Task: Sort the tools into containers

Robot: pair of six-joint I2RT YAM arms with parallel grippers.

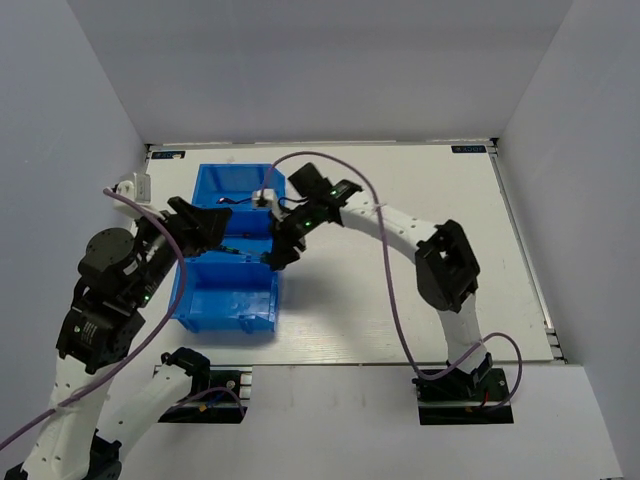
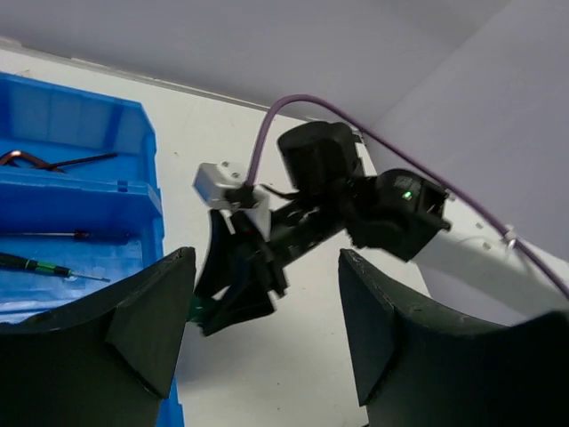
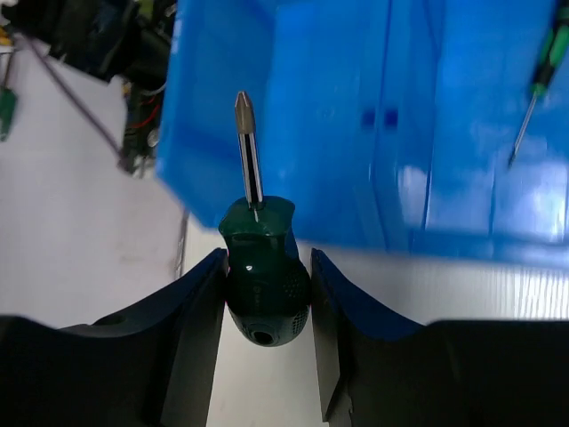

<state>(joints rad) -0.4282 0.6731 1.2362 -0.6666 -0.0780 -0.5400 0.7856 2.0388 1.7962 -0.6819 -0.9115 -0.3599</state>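
My right gripper [image 3: 267,294] is shut on a stubby green-handled screwdriver [image 3: 265,285], whose metal tip points toward the outer wall of the blue bin [image 3: 356,133]. Seen from above, that gripper [image 1: 272,258] hangs at the right wall of the bin's [image 1: 228,325] middle compartment. My left gripper [image 2: 267,329] stands open with nothing between its fingers, hovering at the bin's left side [image 1: 215,232] and facing the right gripper [image 2: 222,307]. A dark hex key [image 2: 53,162] lies in the far compartment. Two slim precision screwdrivers [image 2: 53,265] lie in the middle one.
The white table [image 1: 420,300] stretches to the right of the bin. The right arm's purple cable [image 1: 385,260] loops over it. White walls enclose the table on three sides. A black-green precision screwdriver [image 3: 538,80] shows inside the bin in the right wrist view.
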